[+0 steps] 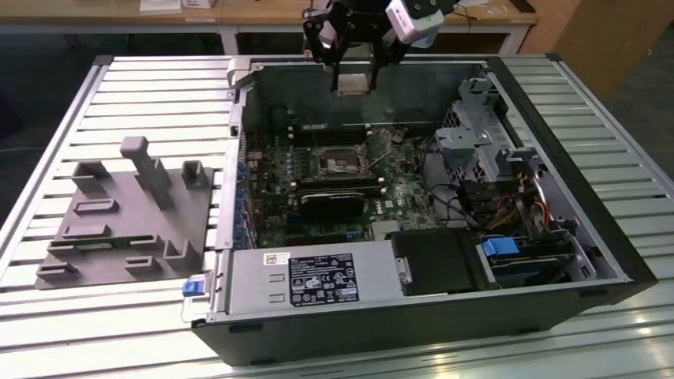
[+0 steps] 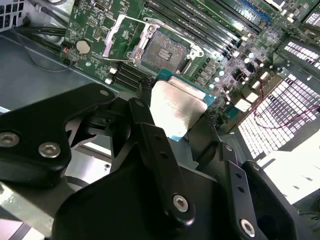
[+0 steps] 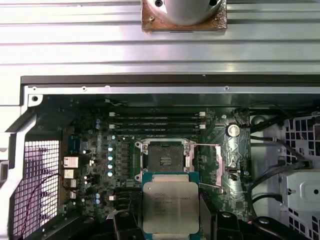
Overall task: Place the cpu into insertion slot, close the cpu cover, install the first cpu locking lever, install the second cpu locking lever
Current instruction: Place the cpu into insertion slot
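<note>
While the claw (image 1: 356, 75) hangs above the far wall of the open computer case (image 1: 589, 260) in the exterior view, its two black fingers (image 2: 145, 117) are closed against opposite edges of the cpu (image 1: 354, 84), gripping it clear of the motherboard. Both wrist views show the chip with its dull silver top facing the cameras and a thin green border around it (image 3: 170, 205).

The insertion slot (image 3: 167, 159) lies uncovered on the board below the chip, its dark centre bare inside the shiny rim, well apart from the cpu. Seen in the exterior view, the slot (image 1: 342, 164) sits near the middle of the board, nearer the camera than the claw. The cpu cover (image 2: 114, 36) is swung open on the side of the slot toward the round coin battery (image 2: 82, 46).

Long black memory slots (image 3: 157, 122) run beside the socket. On the slatted metal surface (image 1: 158, 95), at the exterior view's left, a grey moulded fixture (image 1: 126, 213) rests just beside the case.
</note>
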Controlling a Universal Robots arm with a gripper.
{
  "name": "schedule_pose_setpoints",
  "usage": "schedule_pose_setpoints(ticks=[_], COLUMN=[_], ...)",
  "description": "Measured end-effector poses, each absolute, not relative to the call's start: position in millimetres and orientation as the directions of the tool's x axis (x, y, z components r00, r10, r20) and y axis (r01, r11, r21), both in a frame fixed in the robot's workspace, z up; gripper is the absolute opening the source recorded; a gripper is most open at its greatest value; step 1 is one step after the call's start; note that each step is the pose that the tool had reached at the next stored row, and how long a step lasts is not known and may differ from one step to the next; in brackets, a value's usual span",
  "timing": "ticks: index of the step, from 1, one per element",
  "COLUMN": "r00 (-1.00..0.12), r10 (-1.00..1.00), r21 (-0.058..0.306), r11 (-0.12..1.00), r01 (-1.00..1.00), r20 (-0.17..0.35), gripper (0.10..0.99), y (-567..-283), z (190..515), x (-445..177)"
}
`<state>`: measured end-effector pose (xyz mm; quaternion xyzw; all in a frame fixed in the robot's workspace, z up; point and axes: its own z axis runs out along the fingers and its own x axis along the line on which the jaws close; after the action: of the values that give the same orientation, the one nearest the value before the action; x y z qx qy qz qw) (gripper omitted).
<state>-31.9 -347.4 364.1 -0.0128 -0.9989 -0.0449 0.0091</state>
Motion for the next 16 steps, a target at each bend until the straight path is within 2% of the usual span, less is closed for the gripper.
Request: schedule_pose_setpoints(ticks=[16], r00=[-1.0], r10=[0.025], r21=[0.09], r11=[0.996], r01=[0.026], r20=[0.019], gripper=[0.537], y=[-347.4], z=[338.0], x=[-32.7])
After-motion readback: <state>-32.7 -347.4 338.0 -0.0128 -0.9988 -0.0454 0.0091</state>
